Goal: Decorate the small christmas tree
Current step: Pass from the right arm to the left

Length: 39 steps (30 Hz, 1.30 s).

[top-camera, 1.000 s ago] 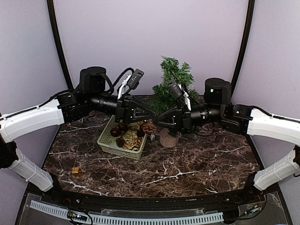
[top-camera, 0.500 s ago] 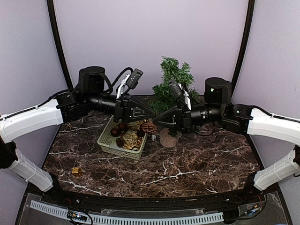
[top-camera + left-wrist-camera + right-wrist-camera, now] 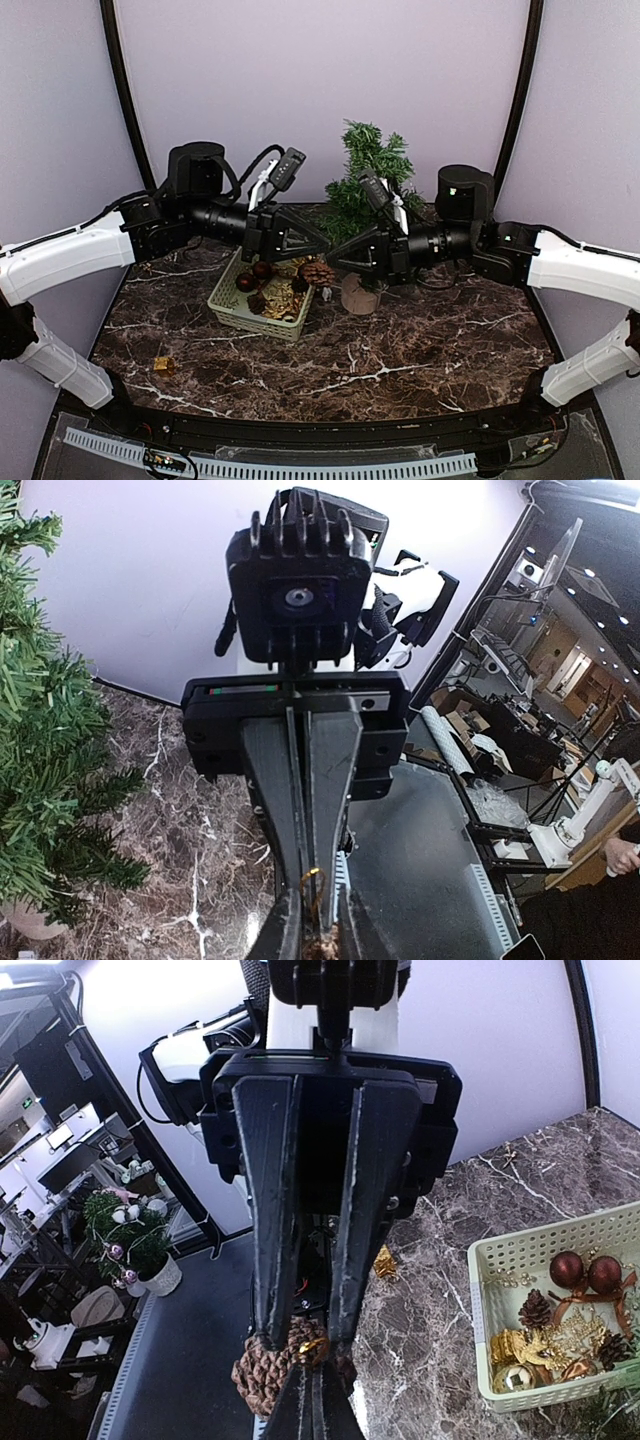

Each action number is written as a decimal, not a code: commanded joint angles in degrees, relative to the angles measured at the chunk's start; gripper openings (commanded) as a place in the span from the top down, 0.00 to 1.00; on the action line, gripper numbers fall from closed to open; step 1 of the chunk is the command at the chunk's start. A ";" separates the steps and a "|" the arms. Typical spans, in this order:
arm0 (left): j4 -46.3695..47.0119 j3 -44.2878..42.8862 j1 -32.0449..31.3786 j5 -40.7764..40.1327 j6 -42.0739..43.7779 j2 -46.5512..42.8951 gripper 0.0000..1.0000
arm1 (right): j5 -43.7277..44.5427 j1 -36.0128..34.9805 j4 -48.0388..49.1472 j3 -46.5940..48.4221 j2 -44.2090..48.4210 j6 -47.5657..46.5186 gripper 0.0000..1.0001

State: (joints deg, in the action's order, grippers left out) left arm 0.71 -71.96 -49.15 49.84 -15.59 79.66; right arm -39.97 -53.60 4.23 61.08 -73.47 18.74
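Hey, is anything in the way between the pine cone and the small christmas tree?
Nothing visible. The pine cone hangs where the left gripper and right gripper meet tip to tip, and the small christmas tree stands beside them, with open air between.

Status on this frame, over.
Right gripper closed on pine cone. Left gripper shut on its gold loop. Tree behind them, no ornaments seen. Basket below; nothing seen blocking.
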 commanded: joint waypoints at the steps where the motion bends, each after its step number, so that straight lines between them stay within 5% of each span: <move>1: -0.08 -0.11 -0.16 0.10 0.96 -0.89 0.84 | -1.14 -0.09 2.36 1.99 -0.12 0.15 1.00; 39: -2.39 -1.08 -0.16 0.22 1.99 -0.37 0.84 | -2.39 -0.89 4.38 1.80 -1.08 1.14 1.00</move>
State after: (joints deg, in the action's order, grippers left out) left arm -0.58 -71.96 -49.15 50.24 -14.72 79.72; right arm -41.28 -54.04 5.02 61.28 -74.39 19.27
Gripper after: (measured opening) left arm 0.146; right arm 0.004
